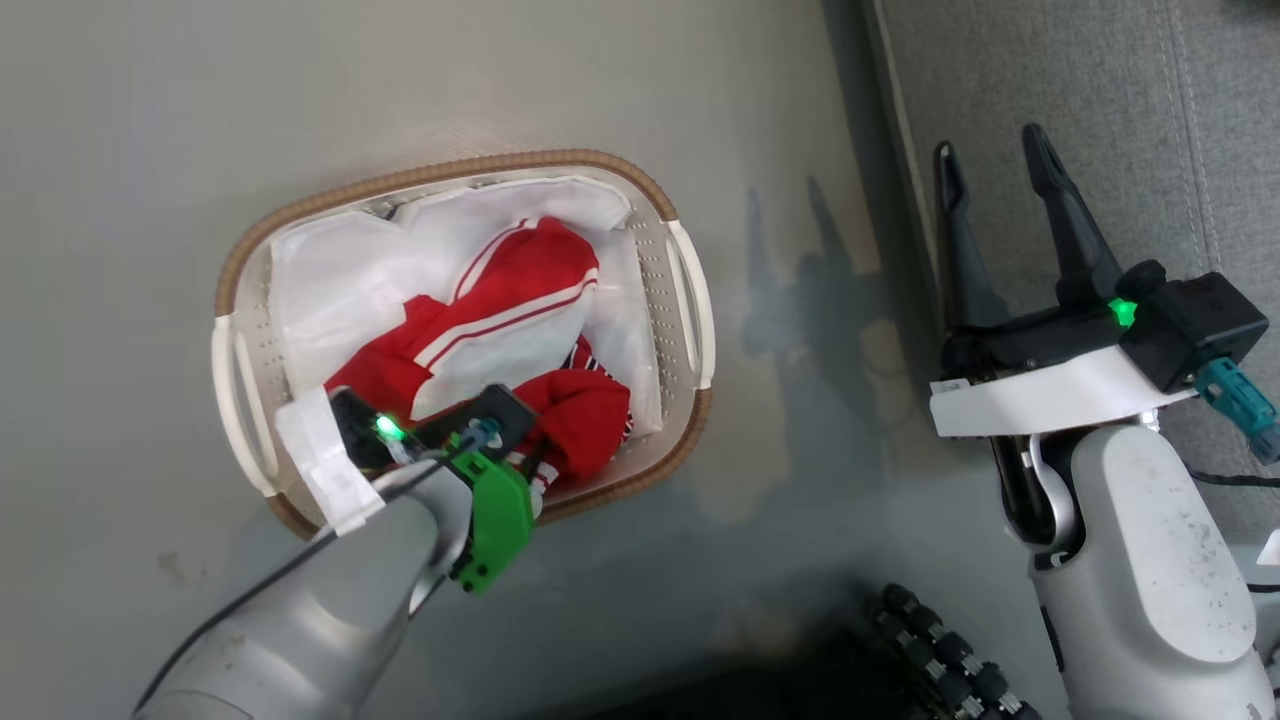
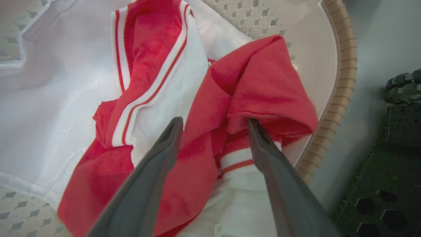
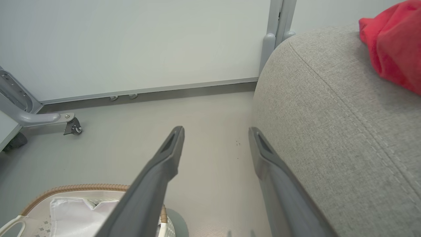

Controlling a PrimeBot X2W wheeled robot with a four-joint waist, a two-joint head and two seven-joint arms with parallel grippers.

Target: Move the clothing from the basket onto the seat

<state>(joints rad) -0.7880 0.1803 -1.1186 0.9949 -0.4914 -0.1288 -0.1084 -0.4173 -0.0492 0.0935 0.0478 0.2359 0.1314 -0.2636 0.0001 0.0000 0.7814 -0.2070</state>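
Note:
The basket (image 1: 450,170) stands on the floor, left of centre, with its white liner (image 1: 340,270) inside. Red clothing (image 1: 520,290) with white panels and striped trim lies bunched in it. My left wrist (image 1: 440,440) reaches down into the basket's near end. My left gripper (image 2: 214,125) is open, its fingers straddling a red fold (image 2: 263,82), and the right fingertip (image 2: 255,126) sits tucked under that fold. My right gripper (image 1: 990,150) is open and holds nothing, at the left edge of the grey seat (image 1: 1120,100). A red garment (image 3: 391,42) lies on the seat (image 3: 329,115).
Grey floor (image 1: 120,150) surrounds the basket (image 3: 75,188). My dark base (image 1: 930,650) shows at the bottom edge. A grey frame leg with a caster (image 3: 70,123) stands by the wall, and a grey post (image 3: 276,29) rises beside the seat's far corner.

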